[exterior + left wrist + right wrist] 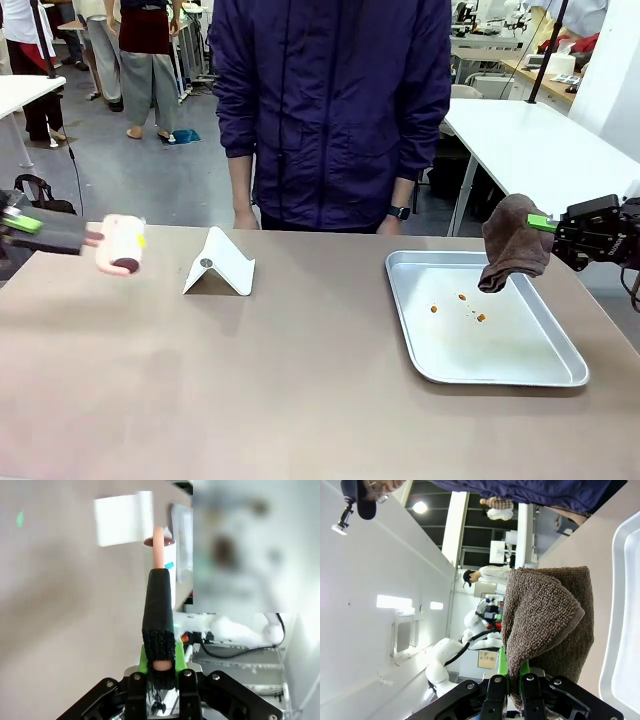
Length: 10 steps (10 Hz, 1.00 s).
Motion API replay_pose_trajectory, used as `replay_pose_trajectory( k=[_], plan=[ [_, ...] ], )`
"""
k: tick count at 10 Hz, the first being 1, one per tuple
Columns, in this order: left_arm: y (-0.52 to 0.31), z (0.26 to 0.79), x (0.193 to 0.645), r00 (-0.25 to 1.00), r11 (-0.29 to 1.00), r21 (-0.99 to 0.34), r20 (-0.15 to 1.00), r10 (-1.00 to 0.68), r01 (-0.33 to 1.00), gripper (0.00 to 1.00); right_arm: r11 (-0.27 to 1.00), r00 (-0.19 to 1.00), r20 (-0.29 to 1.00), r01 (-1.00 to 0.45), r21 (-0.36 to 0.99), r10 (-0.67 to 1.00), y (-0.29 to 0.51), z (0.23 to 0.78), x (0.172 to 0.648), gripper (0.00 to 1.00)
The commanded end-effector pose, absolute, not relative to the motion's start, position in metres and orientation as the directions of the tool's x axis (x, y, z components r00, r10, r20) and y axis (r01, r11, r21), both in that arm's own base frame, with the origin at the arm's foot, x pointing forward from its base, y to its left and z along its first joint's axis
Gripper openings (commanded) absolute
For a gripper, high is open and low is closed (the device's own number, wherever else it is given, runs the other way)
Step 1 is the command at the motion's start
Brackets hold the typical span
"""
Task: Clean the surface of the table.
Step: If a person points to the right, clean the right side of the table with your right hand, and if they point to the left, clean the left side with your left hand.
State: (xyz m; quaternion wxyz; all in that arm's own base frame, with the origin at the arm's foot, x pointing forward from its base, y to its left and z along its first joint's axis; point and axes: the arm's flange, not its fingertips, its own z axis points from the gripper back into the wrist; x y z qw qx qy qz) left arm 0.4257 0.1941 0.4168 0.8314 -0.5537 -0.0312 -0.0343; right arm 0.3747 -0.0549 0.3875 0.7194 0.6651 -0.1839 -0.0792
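Observation:
The brownish table spreads across the front view. At the far left, my left gripper is shut on the black handle of a lint roller, whose pale roll hangs just above the table's left edge. In the left wrist view the handle runs up from between the green pads to the roll. On the right, my right gripper is shut on a brown cloth that dangles over the metal tray. The cloth rises from my right gripper in the right wrist view.
A folded white card stand sits on the table left of centre. Small orange crumbs lie in the tray. A person in a dark blue jacket stands at the far edge. A white table stands behind on the right.

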Motion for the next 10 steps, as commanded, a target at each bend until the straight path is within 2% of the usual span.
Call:
replay_pose_trajectory(
  k=[1,3,5,6,7,8,10],
  plan=[
    [0.218,0.428,0.373,0.980,0.273,-0.943,0.169,-0.102,0.190,0.22,0.104,0.920,0.166,-0.137,0.985,-0.355,-0.055,0.390,0.374,0.00],
    [0.258,0.421,0.313,0.983,0.242,-0.954,0.183,-0.002,0.178,0.22,0.104,0.920,0.166,-0.137,0.985,-0.355,-0.055,0.390,0.374,0.00],
    [0.304,0.396,0.260,0.965,0.187,-0.979,0.127,0.229,0.084,0.22,0.104,0.920,0.166,-0.137,0.985,-0.355,-0.055,0.390,0.374,0.00],
    [0.325,0.382,0.240,0.920,0.153,-0.988,0.064,0.387,0.004,0.22,0.104,0.920,0.166,-0.137,0.985,-0.355,-0.055,0.390,0.374,0.00],
    [0.340,0.371,0.227,0.876,0.107,-0.994,0.034,0.481,-0.020,0.22,0.104,0.920,0.166,-0.137,0.985,-0.355,-0.055,0.390,0.374,0.00],
    [0.315,0.389,0.242,0.966,0.208,-0.977,0.097,0.241,0.046,0.22,0.104,0.920,0.166,-0.137,0.985,-0.355,-0.055,0.390,0.374,0.00],
    [0.315,0.389,0.242,0.966,0.208,-0.977,0.097,0.241,0.046,0.22,0.104,0.920,0.166,-0.137,0.985,-0.355,-0.055,0.390,0.374,0.00]
  ],
)
